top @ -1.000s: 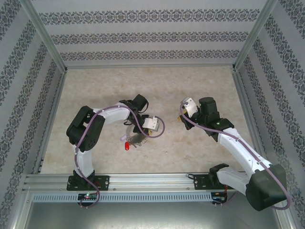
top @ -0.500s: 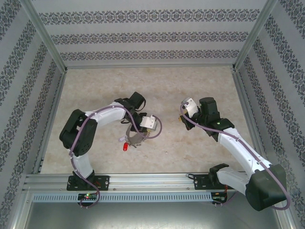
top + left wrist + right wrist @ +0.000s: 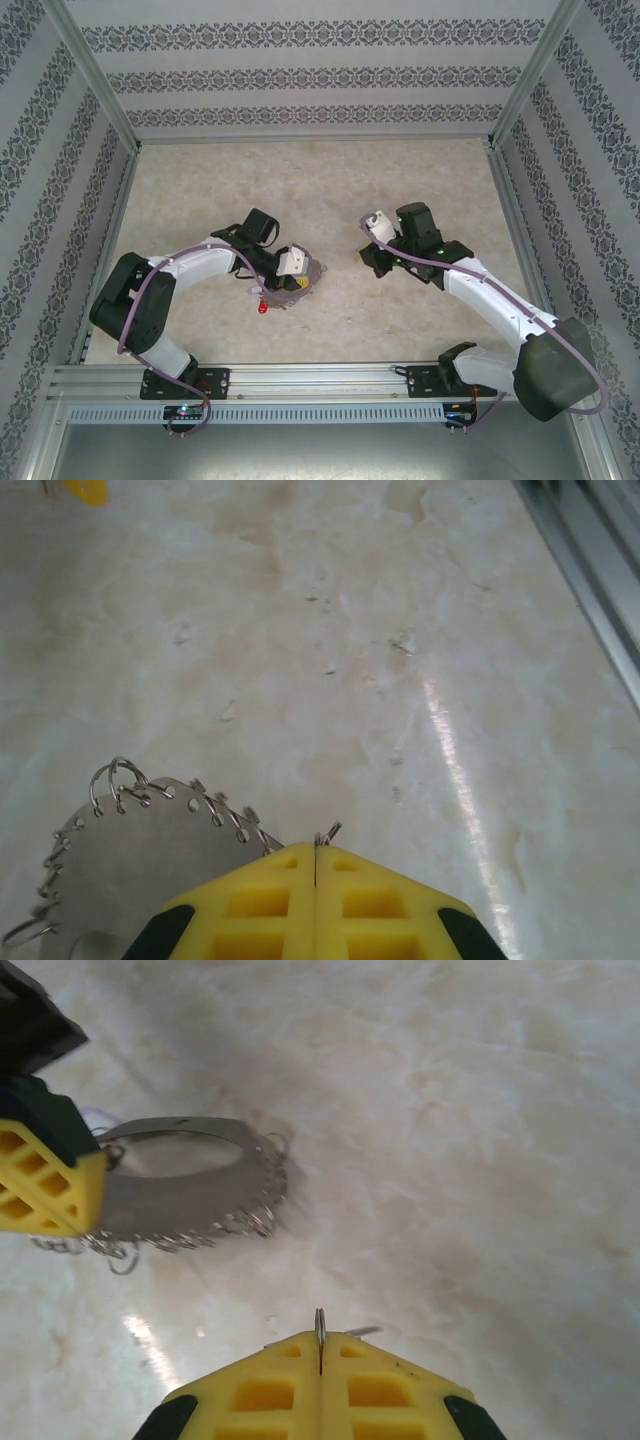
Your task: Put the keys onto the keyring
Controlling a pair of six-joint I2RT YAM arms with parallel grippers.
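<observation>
A large silver metal keyring (image 3: 190,1200), a broad band fringed with many small wire links, is seen down at the pale marbled surface (image 3: 330,180), left of centre in the overhead view; whether it is resting there or slightly raised cannot be told. It is held at one side by the left hand (image 3: 315,865); the yellow ribbed fingertips (image 3: 260,900) of that hand are pressed fully together, and a small wire link (image 3: 327,831) of the fringe is seen sticking out of the seam between them; in the left wrist view the band is spread to the left of the fingertips, with links curling along its upper edge.

A tiny key with a red plastic head (image 3: 262,306) is found on the surface just beside the keyring, at its near left side; whether it is touching the fringe cannot be told.

The right hand (image 3: 320,1355) is placed to the right of the keyring and apart from it, with bare surface between them; its yellow fingertips are closed tight as well, and a thin sliver of metal (image 3: 320,1322) is pinched upright in their seam; what that sliver belongs to cannot be made out. From the right wrist view the keyring is seen ahead and to the left, its left end covered by a yellow fingertip of the left hand.
</observation>
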